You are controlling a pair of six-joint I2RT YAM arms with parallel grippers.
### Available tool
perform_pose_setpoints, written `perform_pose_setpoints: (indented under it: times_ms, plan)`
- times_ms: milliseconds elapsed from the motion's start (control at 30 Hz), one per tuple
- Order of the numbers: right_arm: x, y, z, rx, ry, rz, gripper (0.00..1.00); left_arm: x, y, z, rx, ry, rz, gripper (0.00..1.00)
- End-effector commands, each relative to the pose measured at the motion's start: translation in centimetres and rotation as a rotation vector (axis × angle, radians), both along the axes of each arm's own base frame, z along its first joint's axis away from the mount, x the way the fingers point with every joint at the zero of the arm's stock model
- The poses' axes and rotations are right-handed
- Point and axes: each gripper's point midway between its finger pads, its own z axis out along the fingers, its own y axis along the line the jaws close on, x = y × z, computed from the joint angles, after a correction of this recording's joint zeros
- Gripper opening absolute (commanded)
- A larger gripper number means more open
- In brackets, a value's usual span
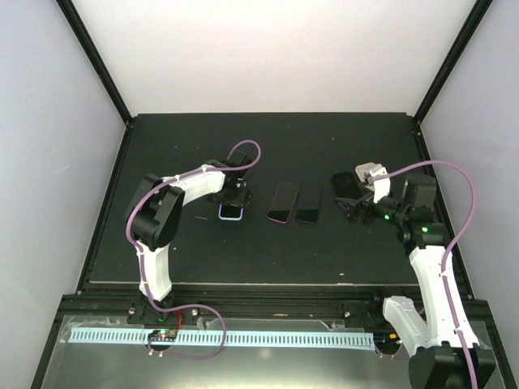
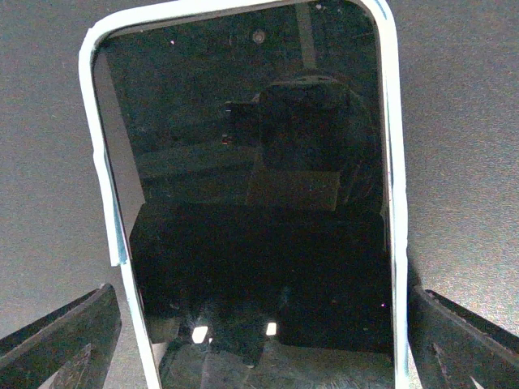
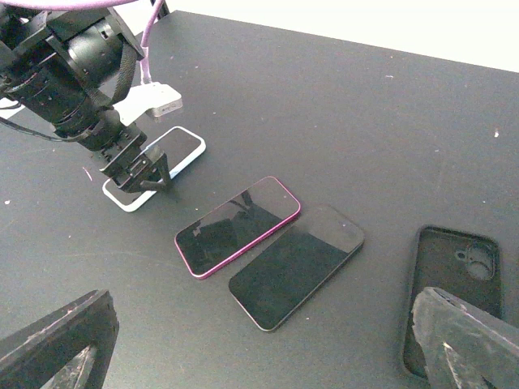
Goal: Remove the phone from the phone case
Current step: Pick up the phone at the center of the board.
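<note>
The phone with the pinkish-purple edge [image 1: 284, 203] lies bare and screen up mid-table, also in the right wrist view [image 3: 238, 227]. No clearly pale blue empty case shows. A second black-screened phone in a white to pale blue rimmed case [image 1: 231, 212] lies left of it. My left gripper [image 1: 231, 198] hangs right over it, open, its fingers [image 2: 73, 332] spread wider than the case's near end [image 2: 389, 162]; the rim looks lifted along the left side [image 2: 113, 243]. My right gripper [image 1: 355, 207] is open and empty above the table.
A plain all-black phone [image 1: 309, 203] lies right next to the pink-edged one, also in the right wrist view [image 3: 296, 267]. An empty black case [image 1: 344, 185] lies by my right gripper [image 3: 261, 298], at the right in its view [image 3: 450, 275]. Raised black frame edges bound the mat.
</note>
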Motion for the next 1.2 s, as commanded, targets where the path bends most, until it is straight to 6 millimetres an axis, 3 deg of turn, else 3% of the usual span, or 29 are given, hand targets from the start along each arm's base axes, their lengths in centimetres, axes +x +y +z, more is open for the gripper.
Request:
perform_pose_setpoints:
  times_ms: [0,233,367,567,667,867,967,1167]
  plan:
    - [0.3,-0.1,1.3,-0.015,-0.045,-0.003,1.00,-2.7,0.4,-2.8,-0.021,0.132,0.014,0.96]
    - [0.2,-0.2,1.4,-0.014,-0.048,-0.006,1.00,-3.0,-0.3,-3.2,-0.072,0.159,0.005,0.84]
    - [0.3,-0.2,1.4,-0.018,-0.051,-0.009,1.00,-3.0,-1.2,-1.6,-0.148,0.114,0.003,0.74]
    - [0.2,-0.1,1.3,-0.013,-0.048,0.000,0.99,-4.2,-3.9,5.1,-0.315,-0.063,-0.036,0.64]
    - [0.0,0.4,0.8,-0.009,-0.034,0.042,0.99,-5.6,-5.8,8.6,-0.492,-0.144,-0.007,0.63]
    - [-0.6,1.4,0.2,0.028,0.000,0.119,0.94,-9.1,-10.8,14.4,-0.830,-0.330,0.012,0.60]
    - [-0.2,1.2,-0.3,0.017,0.007,0.098,0.89,-10.5,-13.3,19.0,-0.995,-0.415,0.021,0.61]
    - [-1.7,3.3,0.9,0.092,0.040,0.205,0.77,-11.4,-14.3,23.9,-1.021,-0.605,0.080,0.61]
